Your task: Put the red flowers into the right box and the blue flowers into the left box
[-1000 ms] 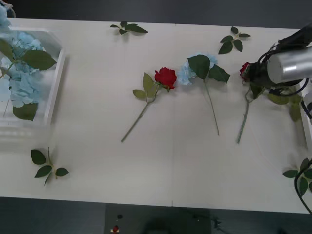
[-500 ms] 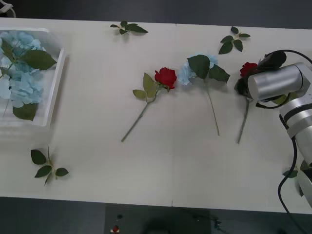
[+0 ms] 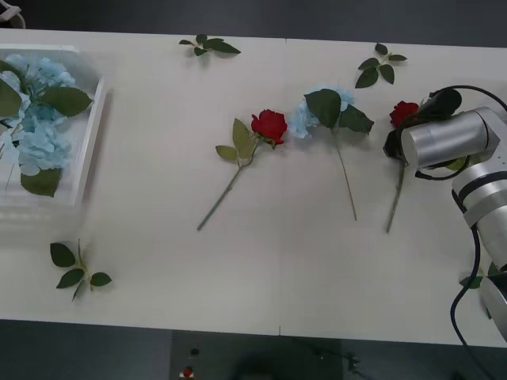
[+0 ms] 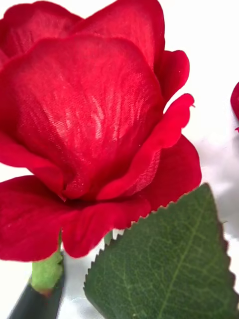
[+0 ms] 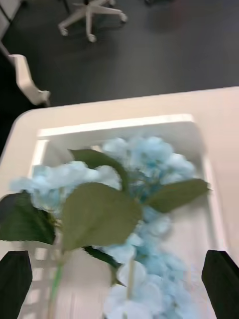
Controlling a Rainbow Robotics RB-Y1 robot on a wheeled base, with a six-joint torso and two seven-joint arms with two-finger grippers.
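Observation:
One red flower (image 3: 403,112) lies at the table's right, its stem running toward me. My right arm's silver wrist (image 3: 444,138) hangs over it. In the right wrist view my right gripper (image 4: 119,305) is open at the bloom (image 4: 84,124), with one black finger (image 4: 35,304) against its green base and a leaf hiding the other. A second red flower (image 3: 269,125) and a blue flower (image 3: 301,119) lie mid-table. My left gripper (image 5: 119,284) is open above the left box (image 5: 114,124), which holds several blue flowers (image 5: 149,154). The right box is out of view.
The left box (image 3: 91,134) stands at the table's far left edge. Loose leaf sprigs lie at the back (image 3: 210,45), the back right (image 3: 379,67), the front left (image 3: 77,269) and the front right edge (image 3: 491,289). A black cable (image 3: 467,269) hangs by my right arm.
My right arm has swung left and down over the rightmost red flower. The blue flowers in the left box have shifted and settled.

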